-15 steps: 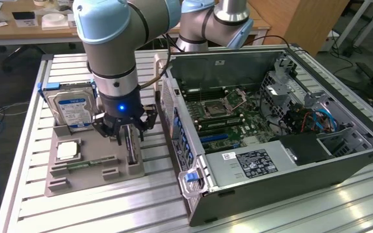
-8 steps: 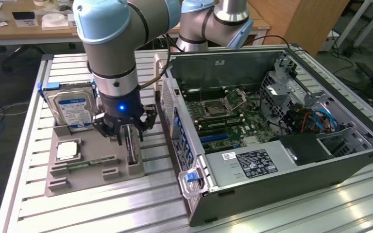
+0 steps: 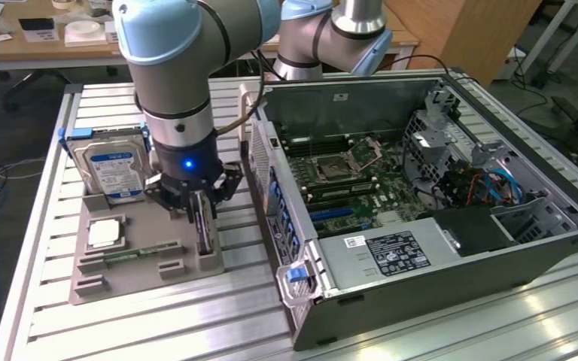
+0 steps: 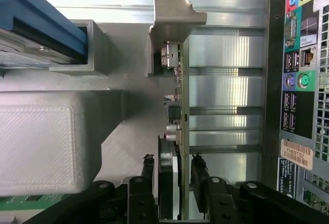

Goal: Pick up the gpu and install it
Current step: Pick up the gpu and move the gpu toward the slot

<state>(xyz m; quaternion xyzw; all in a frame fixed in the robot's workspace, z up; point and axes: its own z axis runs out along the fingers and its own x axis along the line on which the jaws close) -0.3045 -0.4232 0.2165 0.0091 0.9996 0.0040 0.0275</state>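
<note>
The gpu stands on edge in a slot of the grey parts fixture, left of the open computer case in the exterior view. My gripper is lowered straight over it. In the wrist view the gpu is seen edge-on, with its silvery end bracket at the far end. The gripper straddles the card's near end. One of the black fingers is on each side, and a narrow gap shows between each and the card. The gripper is partly open.
The fixture also holds a silver hard drive with a blue-white label, a square processor chip and a green memory stick. The case's rear port panel stands close beside the card. Inside the case the motherboard lies exposed.
</note>
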